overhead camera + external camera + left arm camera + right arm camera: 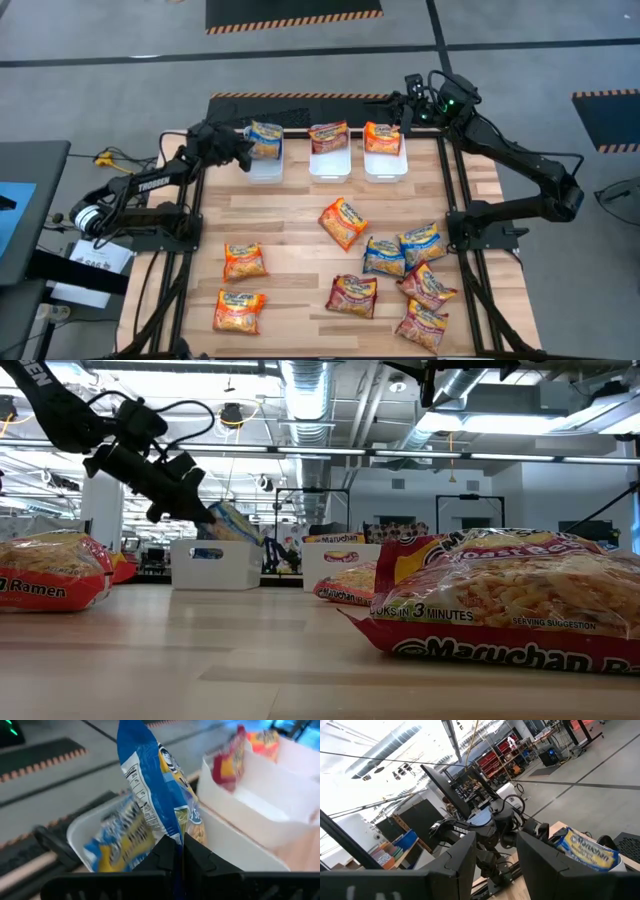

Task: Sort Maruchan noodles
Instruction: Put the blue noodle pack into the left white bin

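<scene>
High view shows the left tool [243, 150] clamped on a glossy blue rectangular plastic noodle packet [266, 139], held on edge directly above the leftmost white rectangular plastic bin [266, 171]. Right tool [407, 108], fingers parted, waits beyond the rightmost bin.

Blue packet [150, 795] (yellow noodles) — white bin [240, 850].

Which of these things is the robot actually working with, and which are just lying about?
Part of the job:
- blue packet, pinched by the left gripper over the left bin
- loose noodle packets on the table
- middle bin and right bin, each holding a packet
- right gripper, open above the right bin

Just lying about:
- cables left of the table
</scene>
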